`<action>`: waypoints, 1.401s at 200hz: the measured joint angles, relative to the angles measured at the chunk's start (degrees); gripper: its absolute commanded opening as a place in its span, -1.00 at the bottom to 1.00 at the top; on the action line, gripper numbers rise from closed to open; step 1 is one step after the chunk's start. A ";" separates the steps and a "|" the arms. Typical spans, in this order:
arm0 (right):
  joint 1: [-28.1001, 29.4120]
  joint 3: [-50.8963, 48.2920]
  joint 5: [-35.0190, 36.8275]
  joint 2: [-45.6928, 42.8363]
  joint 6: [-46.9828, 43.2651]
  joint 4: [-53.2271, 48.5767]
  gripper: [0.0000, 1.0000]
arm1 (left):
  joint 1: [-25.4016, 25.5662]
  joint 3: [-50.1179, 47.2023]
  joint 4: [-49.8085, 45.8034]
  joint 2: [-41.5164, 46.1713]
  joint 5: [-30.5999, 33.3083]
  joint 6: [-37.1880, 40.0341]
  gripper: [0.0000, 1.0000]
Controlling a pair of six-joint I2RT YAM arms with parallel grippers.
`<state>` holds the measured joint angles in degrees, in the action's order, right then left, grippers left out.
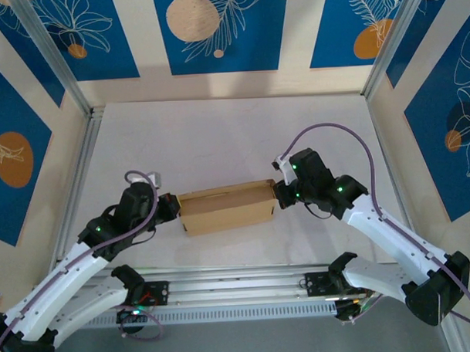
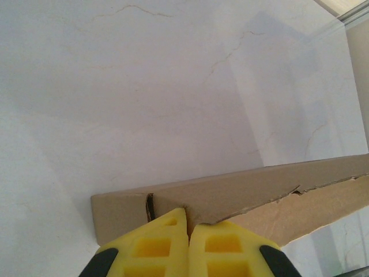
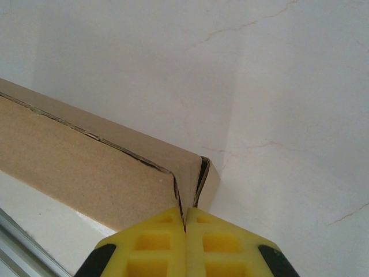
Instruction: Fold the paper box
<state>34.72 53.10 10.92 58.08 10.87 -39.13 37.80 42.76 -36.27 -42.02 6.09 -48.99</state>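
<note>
Brown corrugated-cardboard paper box [image 1: 224, 209] is held up above the white, faintly veined worktop [image 1: 218, 138], a little toward 6 o'clock from the centre in the overhead view. Its long axis runs from 9 to 3 o'clock. It already stands up as a shallow rectangular shell with its walls raised.

Left pincer [image 1: 173, 207]: at the box's 9 o'clock end, touching it. On my left wrist feed the pincer [image 2: 187, 222] is closed, and its yellow ribbed fingers [image 2: 155, 242] are pressed to a hairline seam. The box [image 2: 230, 193] shows a short end wall with a dark slot. A ragged inner edge runs down into that seam, so I read the cardboard as nipped there.

Right pincer [image 1: 278, 191]: at the 3 o'clock end, also in contact. On the right wrist feed the pincer [image 3: 185, 216] is likewise closed, with its yellow fingers [image 3: 216, 242] tight together. The box [image 3: 86, 167] presents its corner, where a doubled wall layer shows a dark gap. That folded edge leads straight into the seam and is gripped.

The box's underside is clear of the worktop. A silver aluminium rail [image 1: 239, 288] runs along 6 o'clock, well apart from the box.
</note>
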 measured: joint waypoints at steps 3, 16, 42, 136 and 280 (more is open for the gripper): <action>0.02 -0.20 0.02 -0.17 0.00 0.20 -1.00 | 0.02 -0.09 0.09 0.11 0.02 0.02 -1.00; 0.07 -1.07 0.04 -0.92 0.17 1.07 -1.00 | 0.28 -0.46 0.31 0.55 0.22 0.04 -0.99; 0.20 -3.15 0.52 -2.51 0.15 3.04 -1.00 | 1.25 -0.68 0.48 0.72 1.36 0.98 -0.98; 0.22 -13.86 0.68 -11.98 -2.29 14.03 -0.97 | 7.48 -1.03 -0.28 0.68 9.44 4.52 -0.93; 0.22 -21.05 1.07 -17.07 -2.03 22.86 -0.91 | 11.10 -7.48 6.14 5.55 15.61 -0.63 -0.95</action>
<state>34.94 32.05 11.99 41.01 8.84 -16.27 48.90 35.29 -30.13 -36.47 21.69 -49.63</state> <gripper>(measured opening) 0.066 0.047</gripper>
